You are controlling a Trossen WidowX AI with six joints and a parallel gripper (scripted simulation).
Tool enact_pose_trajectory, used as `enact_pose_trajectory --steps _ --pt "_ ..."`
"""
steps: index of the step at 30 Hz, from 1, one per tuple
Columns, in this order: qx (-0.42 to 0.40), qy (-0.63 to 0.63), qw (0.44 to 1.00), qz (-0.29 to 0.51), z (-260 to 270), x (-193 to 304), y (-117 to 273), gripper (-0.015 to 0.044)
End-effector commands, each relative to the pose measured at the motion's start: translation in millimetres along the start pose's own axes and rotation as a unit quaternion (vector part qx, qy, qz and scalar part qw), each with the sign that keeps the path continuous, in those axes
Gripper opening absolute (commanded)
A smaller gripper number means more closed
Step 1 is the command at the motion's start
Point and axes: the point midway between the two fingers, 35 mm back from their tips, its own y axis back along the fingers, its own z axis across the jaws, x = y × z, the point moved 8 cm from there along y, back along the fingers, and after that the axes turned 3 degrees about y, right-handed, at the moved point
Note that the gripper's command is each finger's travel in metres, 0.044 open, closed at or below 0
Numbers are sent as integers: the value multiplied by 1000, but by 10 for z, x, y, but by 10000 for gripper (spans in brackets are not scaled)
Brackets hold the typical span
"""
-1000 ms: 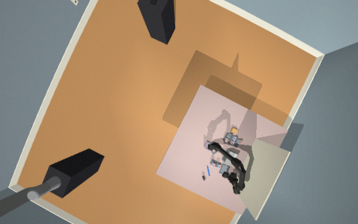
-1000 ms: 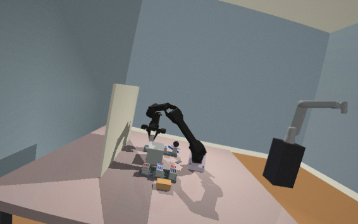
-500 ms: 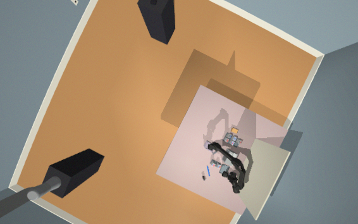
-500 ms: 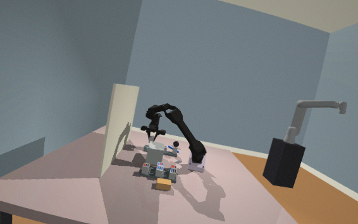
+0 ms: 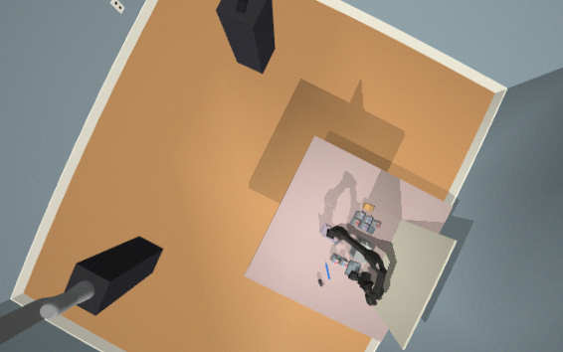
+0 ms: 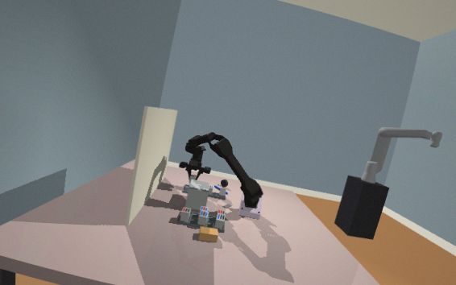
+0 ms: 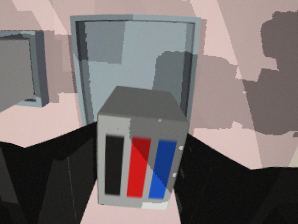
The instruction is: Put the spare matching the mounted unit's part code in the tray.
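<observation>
Bluish-gray walls (image 5: pixel 45 80) (image 6: pixel 282 101) ring an orange floor (image 5: pixel 174 149) (image 6: pixel 407 237), w/ a pale pink tabletop (image 5: pixel 293 234) (image 6: pixel 97 229) in one corner of the room. Key relation now is the tray (image 5: pixel 353 266) (image 6: pixel 186 188) (image 7: pixel 140 18) vs. the spare (image 6: pixel 193 176) (image 7: pixel 114 165): in the wrist view the tray opens out just beyond it, the spare overlapping the tray's near end, so prob. a short shift toward the tray's middle, then down (height hard to judge). The gripper (image 5: pixel 358 276) (image 6: pixel 194 179) (image 7: pixel 140 128) is clamped on that spare, its black, red & blue stripes facing the wrist cam, long side roughly in line w/ the tray's length. Beside the tray sits a rack w/ spares (image 5: pixel 339 260) (image 6: pixel 217 196); the blue pen (image 5: pixel 327 270) (image 6: pixel 217 187) is beyond that rack from the tray, the cream panel (image 5: pixel 423 278) (image 6: pixel 155 157) on the tray's other side. Can't confirm the code match from here; main risk is catching the tray's rim if the spare drops short.
</observation>
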Motion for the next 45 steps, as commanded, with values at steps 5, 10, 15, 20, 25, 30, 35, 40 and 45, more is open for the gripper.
enact_pose_trajectory --steps 5,10,15,20,25,30,35,40,45 --pt "1 -3 1000 -3 15 -11 -64 0" --pt "1 -3 1000 -3 19 -15 -99 0" --pt "1 -3 1000 -3 23 -18 -134 0" --pt "1 -3 1000 -3 27 -22 -170 0" --pt "1 -3 1000 -4 32 -26 -205 0" --pt "1 -3 1000 -4 38 -30 -240 0" --pt "1 -3 1000 -4 44 -35 -275 0" --pt "1 -3 1000 -4 50 -40 -309 0" --pt "1 -3 1000 -4 56 -45 -343 0"
